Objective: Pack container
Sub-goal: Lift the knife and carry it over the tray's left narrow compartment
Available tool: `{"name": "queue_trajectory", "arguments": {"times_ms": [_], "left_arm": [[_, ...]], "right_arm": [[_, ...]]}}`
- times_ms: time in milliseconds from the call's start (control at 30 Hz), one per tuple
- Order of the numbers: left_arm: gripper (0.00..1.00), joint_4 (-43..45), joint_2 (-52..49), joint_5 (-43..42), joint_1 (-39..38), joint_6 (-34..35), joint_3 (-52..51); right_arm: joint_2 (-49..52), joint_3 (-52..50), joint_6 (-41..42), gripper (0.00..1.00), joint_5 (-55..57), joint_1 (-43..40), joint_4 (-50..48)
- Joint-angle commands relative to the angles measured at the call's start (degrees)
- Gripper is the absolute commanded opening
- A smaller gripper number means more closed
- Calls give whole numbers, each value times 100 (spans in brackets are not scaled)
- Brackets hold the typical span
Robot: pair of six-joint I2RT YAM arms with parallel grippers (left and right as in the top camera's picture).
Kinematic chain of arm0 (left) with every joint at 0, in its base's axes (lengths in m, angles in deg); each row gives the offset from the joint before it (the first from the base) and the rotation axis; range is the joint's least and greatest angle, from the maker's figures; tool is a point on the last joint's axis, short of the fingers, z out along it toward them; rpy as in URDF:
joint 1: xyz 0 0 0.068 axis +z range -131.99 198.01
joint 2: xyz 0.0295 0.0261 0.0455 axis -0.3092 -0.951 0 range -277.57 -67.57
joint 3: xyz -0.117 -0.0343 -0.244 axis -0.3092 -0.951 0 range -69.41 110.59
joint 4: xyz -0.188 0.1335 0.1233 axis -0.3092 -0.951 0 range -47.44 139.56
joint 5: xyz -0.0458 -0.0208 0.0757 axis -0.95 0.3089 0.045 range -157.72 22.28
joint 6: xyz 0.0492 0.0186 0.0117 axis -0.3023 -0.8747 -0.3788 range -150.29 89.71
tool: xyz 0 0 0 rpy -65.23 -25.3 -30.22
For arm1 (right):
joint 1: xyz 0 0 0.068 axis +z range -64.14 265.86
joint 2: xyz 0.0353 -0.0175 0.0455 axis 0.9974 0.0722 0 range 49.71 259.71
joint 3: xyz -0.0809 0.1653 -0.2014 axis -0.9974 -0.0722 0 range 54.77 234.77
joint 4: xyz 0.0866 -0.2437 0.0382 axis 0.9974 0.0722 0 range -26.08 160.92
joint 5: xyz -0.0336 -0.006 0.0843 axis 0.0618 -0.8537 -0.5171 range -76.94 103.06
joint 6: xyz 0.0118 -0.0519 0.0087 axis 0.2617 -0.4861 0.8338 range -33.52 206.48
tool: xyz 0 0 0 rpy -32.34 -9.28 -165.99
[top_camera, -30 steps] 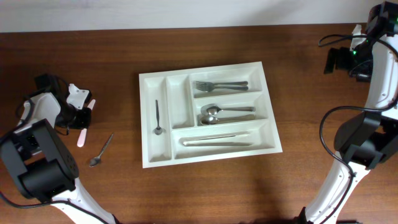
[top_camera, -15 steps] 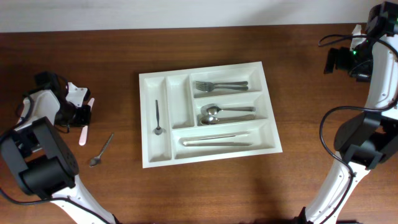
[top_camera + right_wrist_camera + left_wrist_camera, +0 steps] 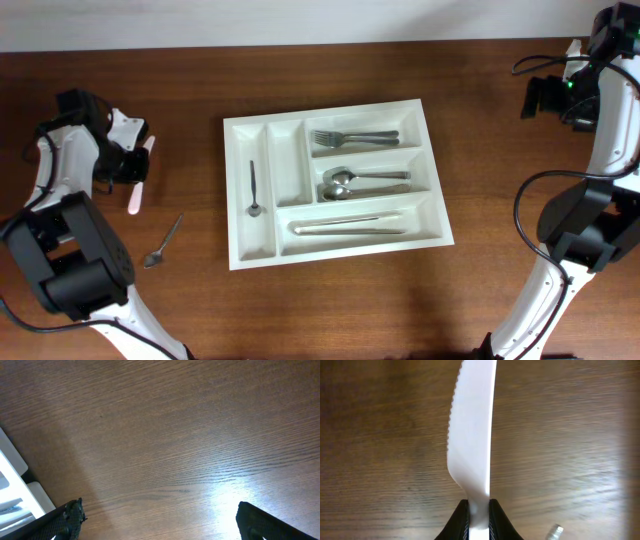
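Left wrist: left gripper (image 3: 478,506) clamps a likely light, slick plastic knife (image 3: 472,435), blade beyond its fingertips; right gripper (image 3: 157,516) gapes empty.

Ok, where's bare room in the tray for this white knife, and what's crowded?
Bare: the second narrow upright compartment of the container, between the teaspoon slot and the three long slots. Crowded: those hold forks, spoons, knives. Bare table lies between the left gripper, holding the white knife, and the container.

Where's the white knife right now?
Overhead view, table's far left: the white knife is clamped in the left gripper, near the loose spoon, well left of the container.
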Motion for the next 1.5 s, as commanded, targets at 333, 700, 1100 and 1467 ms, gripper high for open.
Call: {"name": "queue_trajectory", "arguments": {"times_ms": [333,700,1100,1467], "left_arm": [[2,-74,636,-127,-859,1285,120],[2,70,636,-125,-1705,1860,120],[2,560,673,-127,-2492,2900,120],[2,831,678,-127,-3261,4509,120]], "right_arm": [[-11,7,46,99,-35,26,20],[-11,7,46,99,-35,26,20],[-11,7,46,99,-35,26,20],[-11,7,46,99,-35,26,20]]}}
